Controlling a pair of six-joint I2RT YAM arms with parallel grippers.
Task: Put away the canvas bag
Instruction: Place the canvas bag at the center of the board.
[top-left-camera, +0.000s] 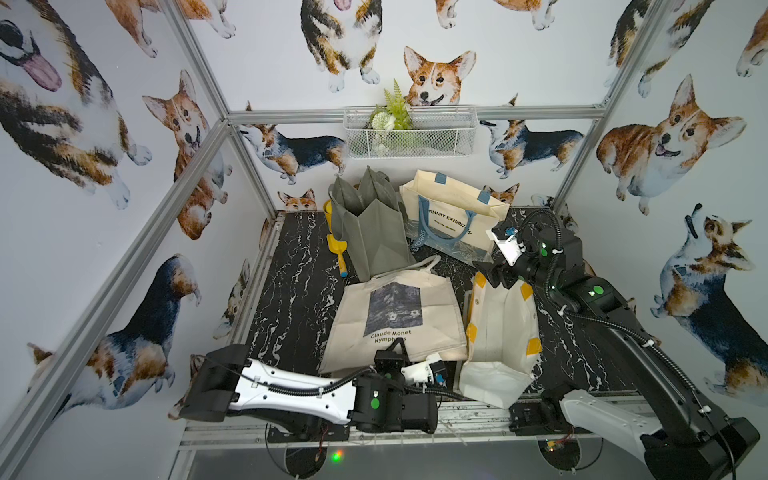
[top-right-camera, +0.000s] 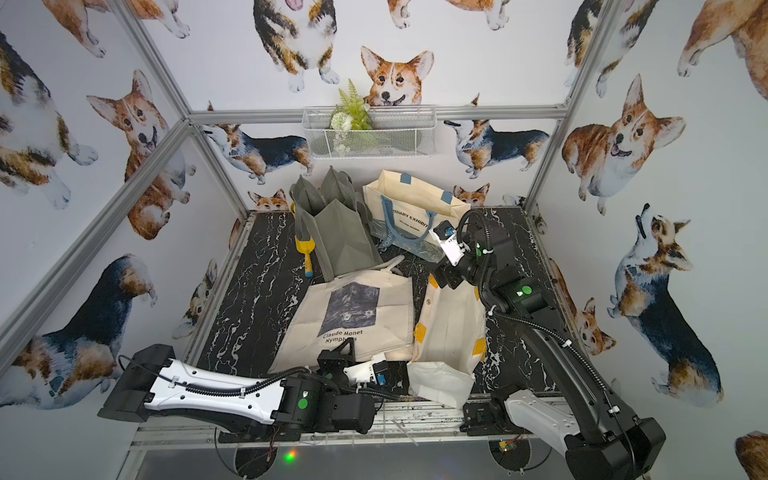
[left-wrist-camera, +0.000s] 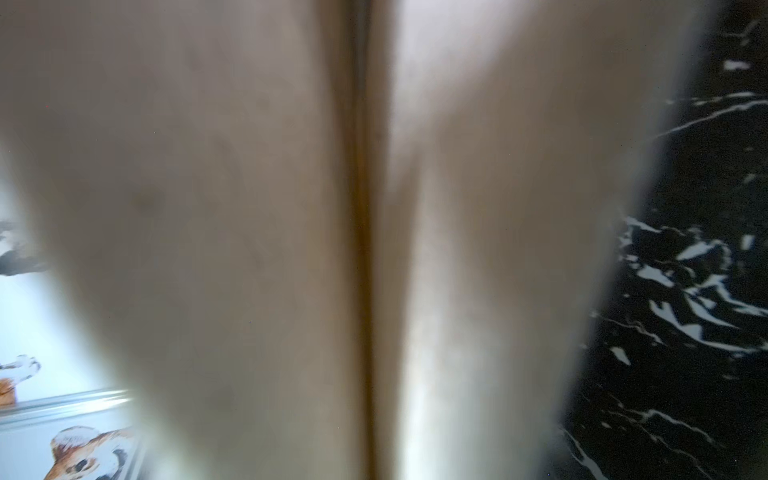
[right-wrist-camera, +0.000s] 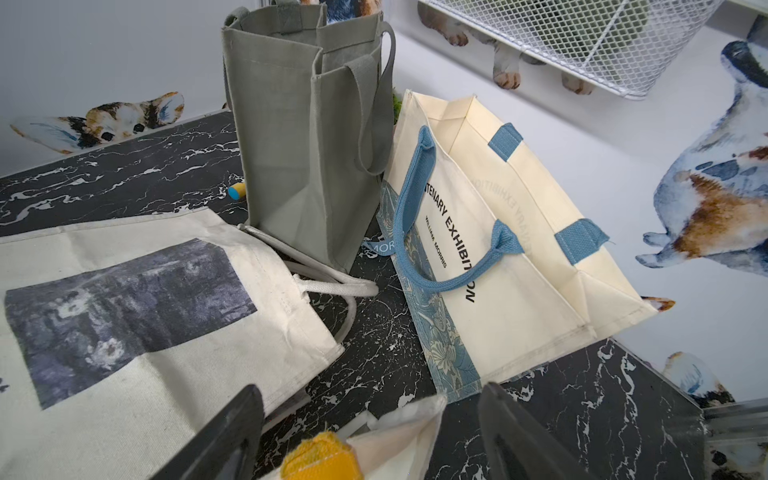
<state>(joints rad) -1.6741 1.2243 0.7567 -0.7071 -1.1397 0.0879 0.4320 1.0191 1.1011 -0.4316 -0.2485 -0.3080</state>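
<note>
Canvas bag (top-left-camera: 432, 316) | near edge at left pincer (top-left-camera: 392, 347), grip unclear | right pincer (right-wrist-camera: 370, 399) spread

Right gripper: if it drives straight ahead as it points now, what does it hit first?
Likely the rim of the yellow-tabbed white bag, which sits between the fingers of the open right gripper. Beyond it stands the blue-handled tote. Depth is uncertain.

Cloth everywhere: the Monet tote (top-left-camera: 399, 316) is matt, coarse-weave cream canvas, creased. The grey bag (top-left-camera: 374, 232) is a stiffer matt fabric, and the cream bag (top-left-camera: 453, 208) is smoother cloth with ribbed blue webbing handles. The yellow-patched bag (top-left-camera: 503, 332) looks rough-woven too. Underneath, the tabletop (top-left-camera: 299, 282) is glossy black marble-look. The basket (top-left-camera: 440, 137) is white wire mesh, the frame rail (top-left-camera: 540, 111) brushed metal, and the scoop (top-left-camera: 336, 246) shiny yellow plastic.
</note>
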